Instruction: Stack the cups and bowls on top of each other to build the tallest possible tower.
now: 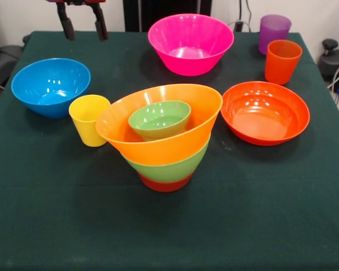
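The tower [165, 141] stands mid-table: a small red-orange bowl [165, 183] at the base, a medium green bowl [175, 166], a large yellow-orange bowl [158, 127] tilted, and a small green bowl [159, 118] inside on top. The yellow cup [89, 119] stands just left of it. The blue bowl [51, 86] is at the left, the large pink bowl [190, 43] at the back, the shallow orange bowl [265, 112] at the right. The orange cup [282, 61] and purple cup [273, 32] stand at the back right. My gripper [83, 25] is open and empty, high at the back left.
The table [169, 226] has a dark green cloth. Cables and black gear lie off the table's right side.
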